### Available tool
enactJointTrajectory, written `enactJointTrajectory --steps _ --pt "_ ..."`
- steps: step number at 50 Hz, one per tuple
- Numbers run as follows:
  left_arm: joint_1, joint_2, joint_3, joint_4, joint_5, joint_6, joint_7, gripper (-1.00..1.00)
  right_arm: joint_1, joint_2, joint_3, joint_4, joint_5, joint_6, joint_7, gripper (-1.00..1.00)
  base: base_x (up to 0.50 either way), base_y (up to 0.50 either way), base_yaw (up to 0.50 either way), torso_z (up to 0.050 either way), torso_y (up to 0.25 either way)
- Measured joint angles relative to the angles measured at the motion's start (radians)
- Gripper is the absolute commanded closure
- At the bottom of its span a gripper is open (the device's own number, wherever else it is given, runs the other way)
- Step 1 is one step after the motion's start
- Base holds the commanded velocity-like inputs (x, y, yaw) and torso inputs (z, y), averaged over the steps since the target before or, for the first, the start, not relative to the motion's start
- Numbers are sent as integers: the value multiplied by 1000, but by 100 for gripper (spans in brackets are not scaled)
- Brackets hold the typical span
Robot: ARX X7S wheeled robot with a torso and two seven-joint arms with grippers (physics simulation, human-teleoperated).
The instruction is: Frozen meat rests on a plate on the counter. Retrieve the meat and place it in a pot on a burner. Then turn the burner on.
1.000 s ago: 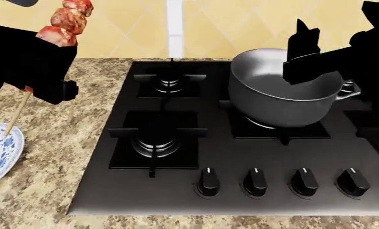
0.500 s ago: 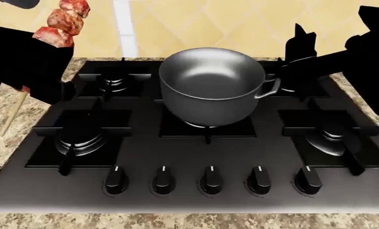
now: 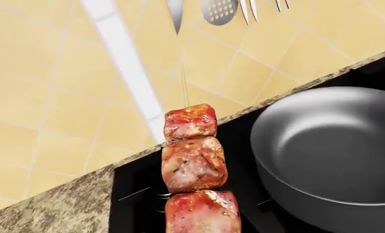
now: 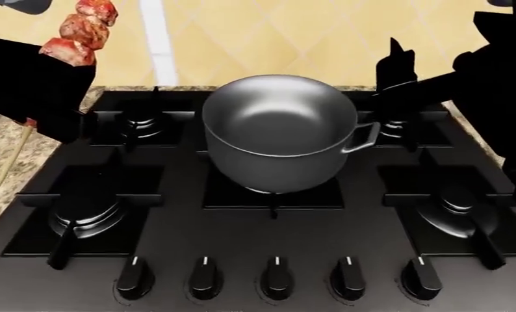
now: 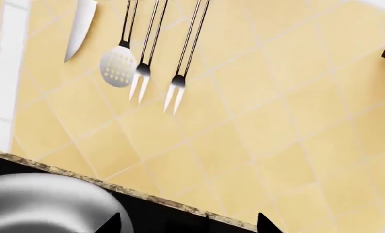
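Note:
The meat point(image 4: 83, 31), reddish glazed chunks on a pale skewer, is held up at the far left, with my left gripper point(image 4: 52, 73) shut on it. The skewer's tail hangs below over the counter point(image 4: 0, 153). In the left wrist view the meat point(image 3: 194, 162) stands beside the pot point(image 3: 335, 150). The grey metal pot point(image 4: 280, 130) sits empty on the middle rear burner. My right gripper point(image 4: 403, 78) hovers open behind the pot's right handle; its fingertips point(image 5: 111, 225) show wide apart with nothing between them. The plate is out of view.
Black cooktop point(image 4: 180, 221) with a grated burner at front left point(image 4: 84, 211) and another at front right point(image 4: 453, 208). Several knobs point(image 4: 275, 276) line its front edge. A knife, slotted spoon and forks point(image 5: 140, 73) hang on the yellow tiled wall.
The view has swung right: the pot now sits at the middle and the plate has left the frame. The left gripper still holds the meat high at the left.

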Motion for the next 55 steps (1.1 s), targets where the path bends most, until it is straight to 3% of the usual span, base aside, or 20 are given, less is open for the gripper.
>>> enactJointTrajectory --steps 11,24,41,55 --pt "-9 -1 10 -1 -4 2 -3 100 2 -4 -9 -1 -11 -2 -7 -100 201 -61 0 0 1" --pt "-20 -3 22 -2 -6 4 -6 100 12 -4 -22 7 -19 4 -16 -100 -62 -465 0 0 0" --pt "-28 6 31 -18 20 -6 9 100 36 -12 -33 7 -20 6 -9 -100 81 0 0 0 0" --pt "-34 7 39 -16 18 1 10 100 48 -13 -43 3 -37 6 -19 -100 0 470 0 0 1"
